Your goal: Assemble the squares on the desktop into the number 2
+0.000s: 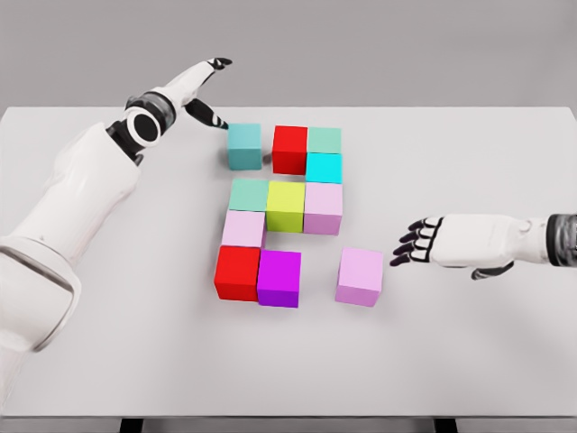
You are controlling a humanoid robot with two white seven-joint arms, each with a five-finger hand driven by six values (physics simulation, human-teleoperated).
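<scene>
Cubes form most of a 2; the stray pale lilac cube [360, 276] sits near-right, apart from the magenta cube [279, 278]. Rigid, probably light (pushable): press its right face. Right hand [424, 242] and left hand [207, 90] fingers open, empty.

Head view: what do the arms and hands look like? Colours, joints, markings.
Both arms have smooth white shells with black joint sections. The left arm has a black-and-white ring at the wrist. The left hand and right hand are white with black fingertips. No cables or markings visible.

White arms, black-tipped fingers [407, 249]
</scene>
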